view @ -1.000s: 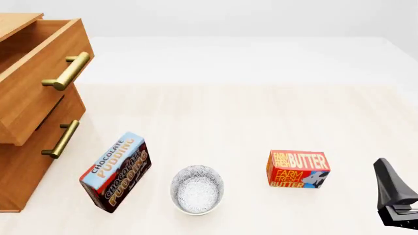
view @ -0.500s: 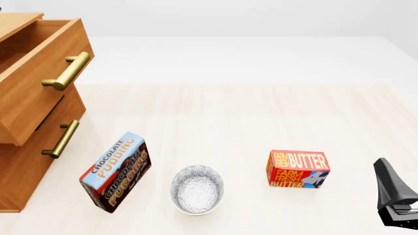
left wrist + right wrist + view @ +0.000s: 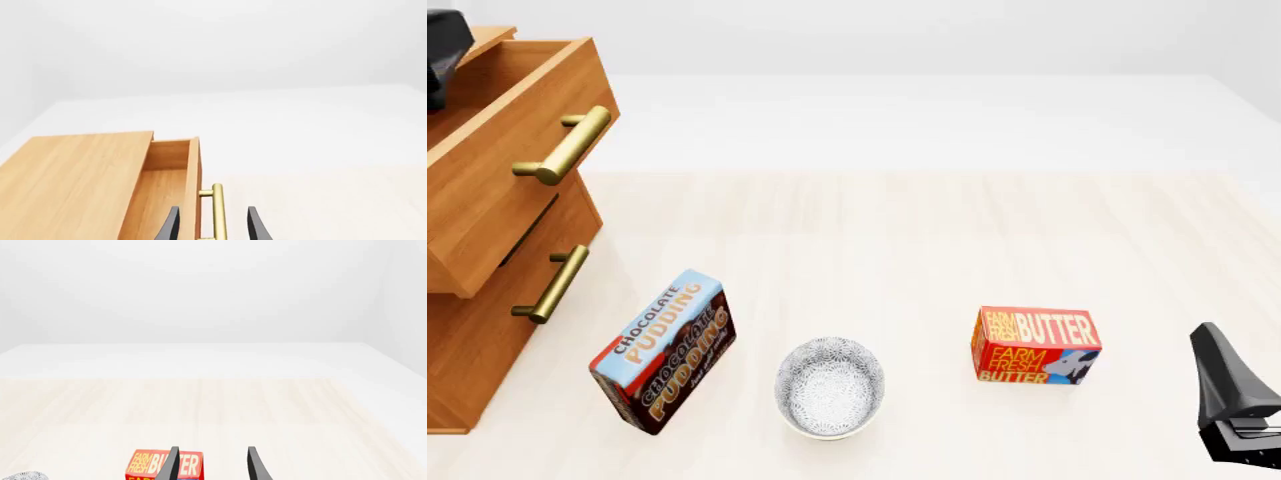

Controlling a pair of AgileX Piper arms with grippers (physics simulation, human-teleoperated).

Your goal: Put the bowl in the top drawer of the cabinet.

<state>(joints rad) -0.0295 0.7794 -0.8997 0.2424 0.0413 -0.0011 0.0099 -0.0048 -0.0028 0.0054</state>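
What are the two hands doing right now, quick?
Left hand: open, fingers above the open top drawer, away from its handle.
Right hand: open, holding nothing, above the table near the butter box.

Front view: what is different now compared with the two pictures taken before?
A dark part of the left arm has come into sight at the upper left corner, above the open top drawer. Nothing was taken hold of or let go. The bowl, the pudding box, the butter box and the right gripper stayed where they were.
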